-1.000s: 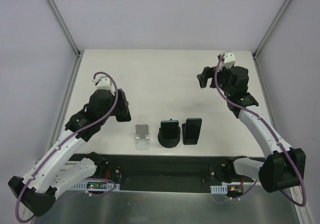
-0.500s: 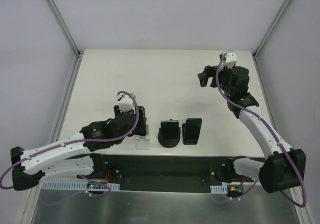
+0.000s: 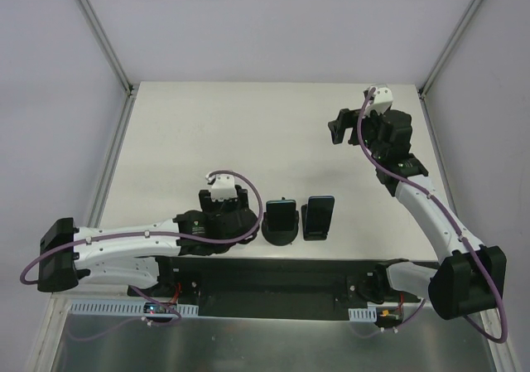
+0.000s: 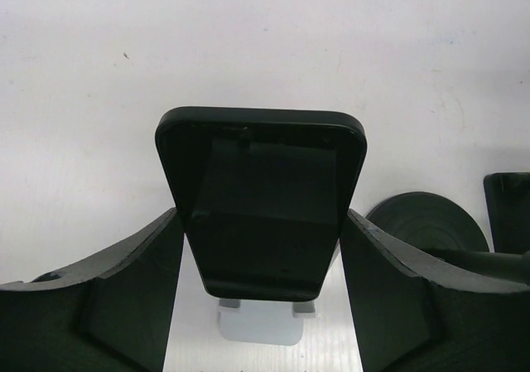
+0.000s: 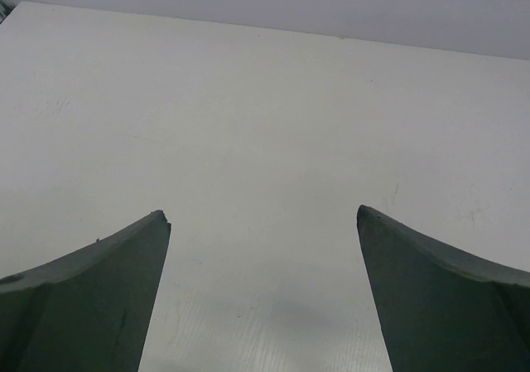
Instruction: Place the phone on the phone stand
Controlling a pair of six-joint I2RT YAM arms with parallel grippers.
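Left wrist view: clamped in the left gripper [image 4: 262,216], the black slab phone [image 4: 261,181] has been swung above the 6 o'clock silver stand [image 4: 258,326], ready for lowering; the right gripper [image 5: 263,219] is spread wide.

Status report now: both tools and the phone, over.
Left tool grips phone over white stand. Right tool open, empty, away. Black stand close beside.

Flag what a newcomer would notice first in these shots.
The left tool grips a dark phone over the white stand at the near edge. To its right, a second phone and a third phone sit propped upright. The right tool hangs open over the table, far right.
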